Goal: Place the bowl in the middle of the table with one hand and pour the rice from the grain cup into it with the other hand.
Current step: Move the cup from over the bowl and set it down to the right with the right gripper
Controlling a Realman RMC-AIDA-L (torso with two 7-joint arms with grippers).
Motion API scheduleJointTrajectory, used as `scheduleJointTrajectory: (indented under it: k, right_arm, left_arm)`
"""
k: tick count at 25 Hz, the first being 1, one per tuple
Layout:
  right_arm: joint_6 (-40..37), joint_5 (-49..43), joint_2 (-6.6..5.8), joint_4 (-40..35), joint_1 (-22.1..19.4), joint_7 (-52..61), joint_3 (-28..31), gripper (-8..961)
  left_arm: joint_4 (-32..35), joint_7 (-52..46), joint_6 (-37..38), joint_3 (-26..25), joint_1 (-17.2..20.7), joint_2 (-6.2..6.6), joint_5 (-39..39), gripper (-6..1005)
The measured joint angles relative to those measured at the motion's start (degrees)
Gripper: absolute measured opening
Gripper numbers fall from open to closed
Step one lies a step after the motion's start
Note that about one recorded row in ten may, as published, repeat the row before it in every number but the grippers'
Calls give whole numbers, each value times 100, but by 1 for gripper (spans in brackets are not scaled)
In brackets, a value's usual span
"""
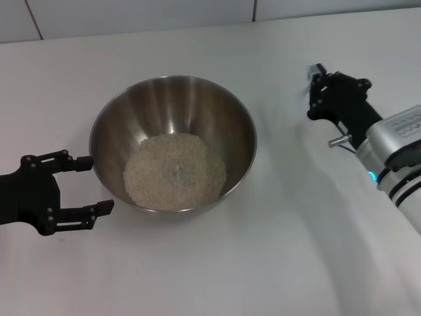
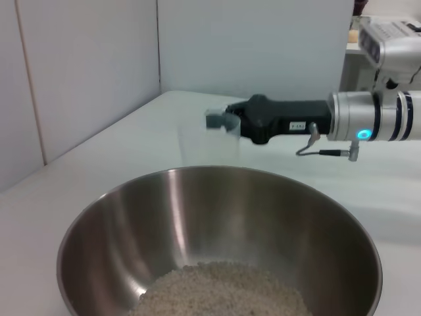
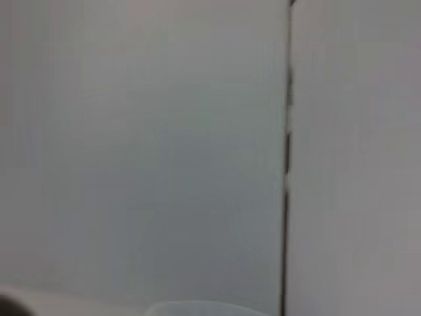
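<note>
Bowl (image 1: pixel 172 99) at mid-table, deep and of brushed steel, upright, holding rice (image 1: pixel 175 172) in a pale round heap over its bottom.

Left gripper (image 1: pixel 95 185) low over the table (image 1: pixel 263 263) just beside the bowl's left wall, both black fingers spread wide, gripping nothing; from the head view, no telling whether the farther fingertip touches the steel. Seen from its wrist: the bowl's rim and inner wall (image 2: pixel 217 210) close up, rice (image 2: pixel 223 291) below.

Right gripper (image 2: pixel 220 122) well apart from the bowl on the right side of the table, reaching toward the far edge, closed on the grain cup (image 2: pixel 209 146). Cup upright, translucent, looking empty, barely showing against the white top; only its rim (image 3: pixel 197 308) visible from the right wrist. From the head, the same gripper (image 1: pixel 314 92) black ahead of a silver-grey wrist.

Small white label (image 2: pixel 297 125) on the gripper's black body, print too small to read. Blue light (image 2: pixel 363 135) glowing on the wrist. Dark vent slots on the grey wrist shell.

Behind the table, pale wall tiles (image 1: pixel 131 13) with thin dark joints.
</note>
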Motion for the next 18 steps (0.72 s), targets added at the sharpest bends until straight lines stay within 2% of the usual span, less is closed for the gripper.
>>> scheduleJointTrajectory:
  k: [10,17,18]
  right_arm:
    - [557,-357,2,-63,185,15,-24,16]
    - [597,-383,2,-2,137,67,-113,54]
    - [597,-383,2,-2,137,67,-113,89]
  left_arm:
    - [-117,32,-27,10,-44,-3,0,834]
    - [-139,42,-22,10,-45,0,0,834]
    - [-140,42,-21,10,-44,1,0,834]
